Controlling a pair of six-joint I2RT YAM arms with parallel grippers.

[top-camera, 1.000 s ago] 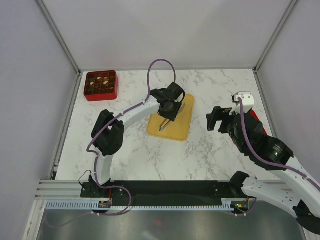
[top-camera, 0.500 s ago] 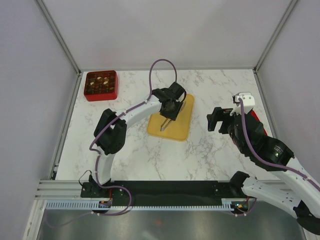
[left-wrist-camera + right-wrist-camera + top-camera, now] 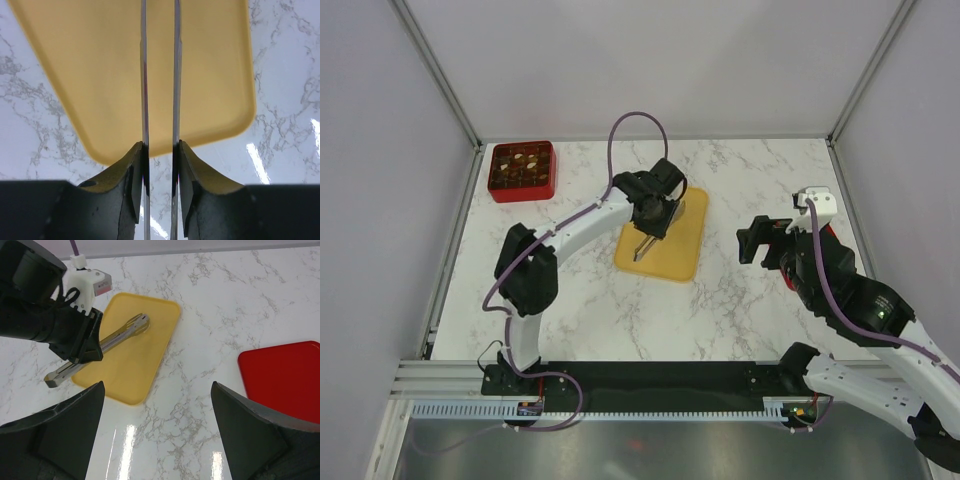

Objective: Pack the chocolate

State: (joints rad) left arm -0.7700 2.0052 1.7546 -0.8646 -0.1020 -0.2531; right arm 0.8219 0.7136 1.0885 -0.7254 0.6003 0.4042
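Observation:
The chocolate [image 3: 523, 165] is several tiny brown and cream pieces lying in the compartments of the red square box [image 3: 497, 186] at the table's far left corner. My left gripper [image 3: 655, 213] is shut on a pair of metal tongs [image 3: 644, 245] and holds them above the flat yellow tray [image 3: 684, 256]. In the left wrist view the two tong arms [image 3: 144, 75] run out from between my left gripper's fingers [image 3: 132, 175] over the bare tray [image 3: 90, 75]. My right gripper [image 3: 157, 440] is open and empty, to the right of the tray [image 3: 145, 365] above the marble.
A flat red lid [image 3: 282, 377] lies on the marble at the right, partly under my right arm. The right wrist view shows the left gripper [image 3: 82, 347] with the tongs [image 3: 122, 332]. Grey walls enclose the table.
My left arm's elbow has swung left and the tongs have risen a little over the tray. My right gripper has drifted slightly to the right.

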